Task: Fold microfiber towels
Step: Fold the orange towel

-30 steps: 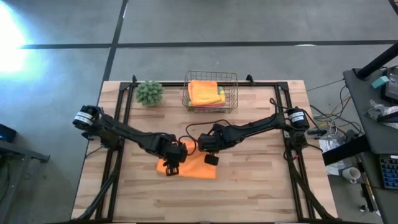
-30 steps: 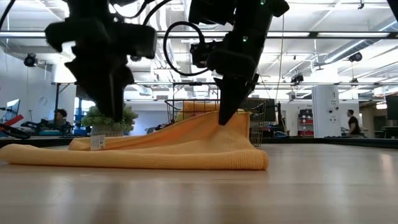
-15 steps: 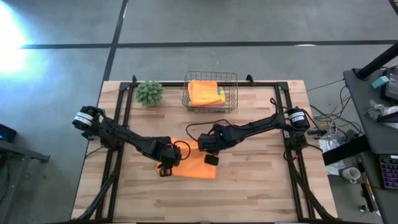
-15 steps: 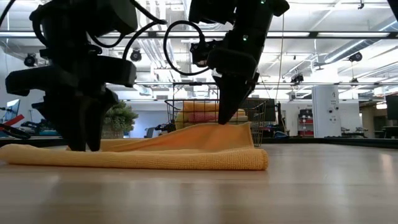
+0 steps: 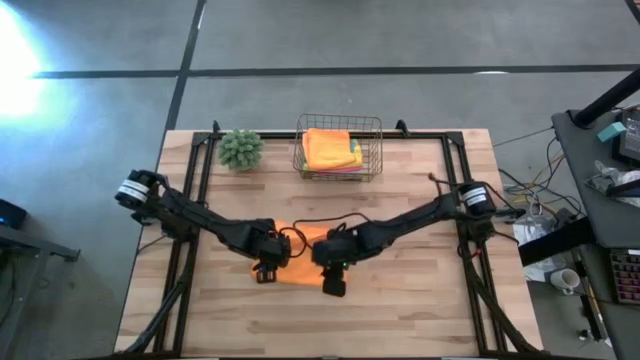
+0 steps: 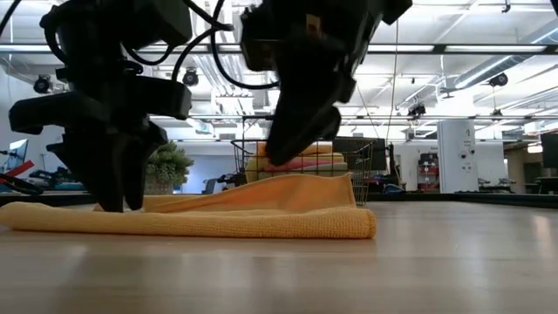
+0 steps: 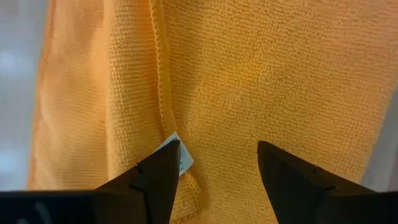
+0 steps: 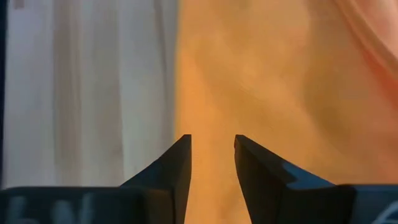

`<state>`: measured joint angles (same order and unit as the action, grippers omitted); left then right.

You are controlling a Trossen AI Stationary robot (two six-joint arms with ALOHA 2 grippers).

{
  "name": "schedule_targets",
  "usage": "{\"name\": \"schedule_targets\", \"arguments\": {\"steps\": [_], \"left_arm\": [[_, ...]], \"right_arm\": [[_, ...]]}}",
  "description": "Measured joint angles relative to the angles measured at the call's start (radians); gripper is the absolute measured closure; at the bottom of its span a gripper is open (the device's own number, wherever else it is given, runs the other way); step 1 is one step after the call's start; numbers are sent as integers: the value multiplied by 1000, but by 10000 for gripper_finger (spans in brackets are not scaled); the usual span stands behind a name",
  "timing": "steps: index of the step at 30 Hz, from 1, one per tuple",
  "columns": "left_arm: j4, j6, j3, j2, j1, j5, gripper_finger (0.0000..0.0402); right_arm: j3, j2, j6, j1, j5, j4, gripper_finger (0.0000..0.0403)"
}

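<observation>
Both grippers hover over the folded orange microfiber towel (image 5: 303, 252) at the wooden table's (image 5: 420, 300) middle: the left gripper (image 7: 214, 163) half open near its white tag (image 7: 181, 154), the right gripper (image 8: 212, 155) parted, holding nothing. More folded towels (image 5: 331, 148) fill the wire basket (image 5: 377, 150).

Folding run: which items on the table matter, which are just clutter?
Job:
- orange towel on the table, under both claws
- folded towels stacked in the wire basket
- left claw, open
- right claw, open

Clutter:
- fuzzy green plant ball
</observation>
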<state>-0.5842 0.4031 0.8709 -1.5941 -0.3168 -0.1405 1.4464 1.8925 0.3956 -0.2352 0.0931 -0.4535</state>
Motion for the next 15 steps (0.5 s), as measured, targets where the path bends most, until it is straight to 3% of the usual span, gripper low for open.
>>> {"name": "schedule_targets", "arguments": {"steps": [11,15], "left_arm": [[0,-104,-11,25,1,-40,203],[1,-107,-21,25,2,-104,203]], "right_arm": [[-1,124,65,-18,-16,85,342],[0,139,78,-29,-15,96,369]]}}
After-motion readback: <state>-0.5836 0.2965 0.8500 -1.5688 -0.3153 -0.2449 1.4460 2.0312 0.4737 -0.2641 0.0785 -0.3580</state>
